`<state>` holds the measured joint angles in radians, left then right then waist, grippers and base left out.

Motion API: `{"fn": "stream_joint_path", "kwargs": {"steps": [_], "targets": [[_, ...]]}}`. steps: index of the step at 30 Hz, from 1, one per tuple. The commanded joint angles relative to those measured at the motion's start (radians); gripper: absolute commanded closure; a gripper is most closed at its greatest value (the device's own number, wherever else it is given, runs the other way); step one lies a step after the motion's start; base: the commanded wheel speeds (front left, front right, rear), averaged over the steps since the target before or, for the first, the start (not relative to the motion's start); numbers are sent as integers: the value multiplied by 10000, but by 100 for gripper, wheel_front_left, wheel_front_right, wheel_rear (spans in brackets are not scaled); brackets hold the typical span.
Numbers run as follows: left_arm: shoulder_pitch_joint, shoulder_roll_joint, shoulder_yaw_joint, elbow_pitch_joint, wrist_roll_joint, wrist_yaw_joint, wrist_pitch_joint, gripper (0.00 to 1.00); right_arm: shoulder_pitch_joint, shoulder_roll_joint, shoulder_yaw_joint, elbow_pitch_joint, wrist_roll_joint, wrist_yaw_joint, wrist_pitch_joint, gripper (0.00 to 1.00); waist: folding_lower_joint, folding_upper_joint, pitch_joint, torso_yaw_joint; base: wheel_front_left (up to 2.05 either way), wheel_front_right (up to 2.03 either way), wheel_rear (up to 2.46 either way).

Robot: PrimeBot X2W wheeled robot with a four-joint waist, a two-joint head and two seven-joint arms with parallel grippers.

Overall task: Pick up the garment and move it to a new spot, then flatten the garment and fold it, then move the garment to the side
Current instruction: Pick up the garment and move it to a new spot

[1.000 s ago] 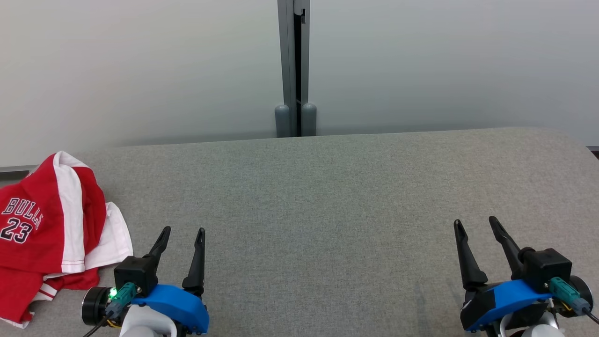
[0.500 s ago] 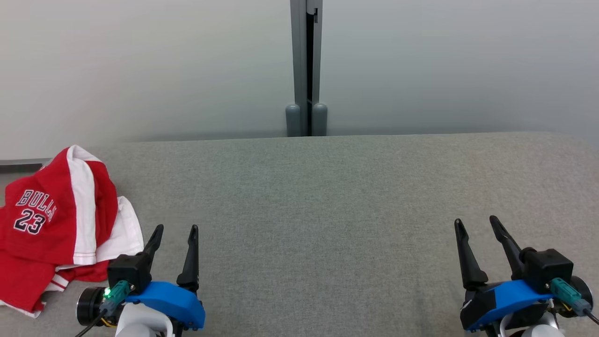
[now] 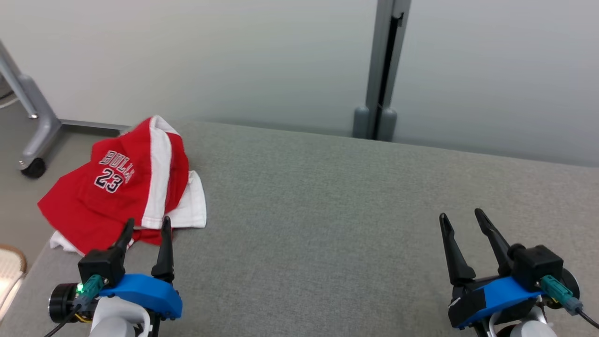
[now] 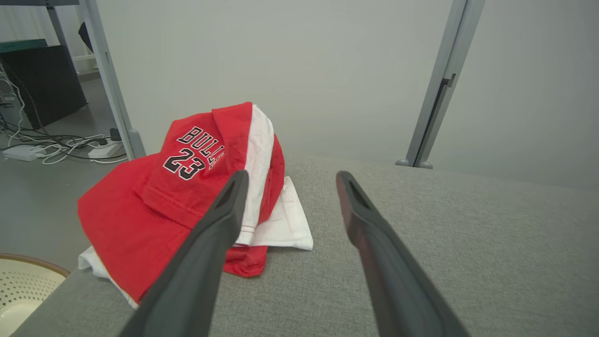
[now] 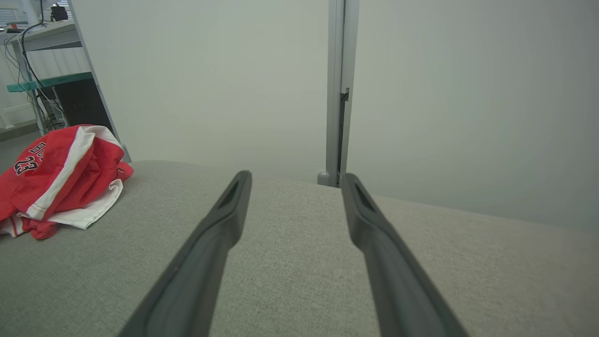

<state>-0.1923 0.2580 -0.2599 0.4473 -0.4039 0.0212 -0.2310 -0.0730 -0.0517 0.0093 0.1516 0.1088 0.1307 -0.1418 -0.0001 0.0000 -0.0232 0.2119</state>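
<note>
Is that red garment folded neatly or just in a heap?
In a heap: the garment lies bunched and rumpled, layers overlapping, at the table's left edge.

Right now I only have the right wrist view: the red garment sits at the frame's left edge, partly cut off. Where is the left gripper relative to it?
Observer: The left gripper is open and holds nothing, its fingers pointing at the near edge of the garment.
Operator: Does the garment lie fully on the table?
Observer: No. Its left side appears to hang past the left edge of the table, at the far corner.
Operator: Anything beside that corner?
Observer: A cream perforated basket with a brown rim sits low beside the table there.
</note>
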Motion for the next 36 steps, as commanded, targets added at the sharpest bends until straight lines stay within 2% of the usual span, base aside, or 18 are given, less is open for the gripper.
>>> {"fn": "stream_joint_path", "kwargs": {"steps": [1,9,16,22,28,32,36], "targets": [[-140,113,73,-31,20,72,-80,0,-6,4,91,-75,52,1,11,0,1,0,188,483,0,0,0],[-46,309,110,-99,91,199,-152,0,-6,2,190,-278,15,1,109,0,1,0,196,1494,0,0,0],[-67,327,74,-137,108,251,-202,0,-5,2,102,-462,-60,1,237,0,1,0,363,1887,0,0,0],[-384,235,32,-112,165,296,-240,0,-231,-6,172,-676,-144,1,408,0,1,0,732,1847,0,0,0],[-1417,44,-88,323,154,85,-246,0,-626,-277,147,-1150,-403,1,724,0,1,0,1725,1575,0,0,0],[-2500,-185,-208,1133,38,-164,-114,0,-996,-486,86,-1547,-504,1,954,0,1,0,2599,1357,0,0,0],[-3796,-349,-311,2511,21,-460,-6,0,-1317,-681,104,-1854,-671,1,1110,0,1,0,3412,1166,0,0,0]]}}
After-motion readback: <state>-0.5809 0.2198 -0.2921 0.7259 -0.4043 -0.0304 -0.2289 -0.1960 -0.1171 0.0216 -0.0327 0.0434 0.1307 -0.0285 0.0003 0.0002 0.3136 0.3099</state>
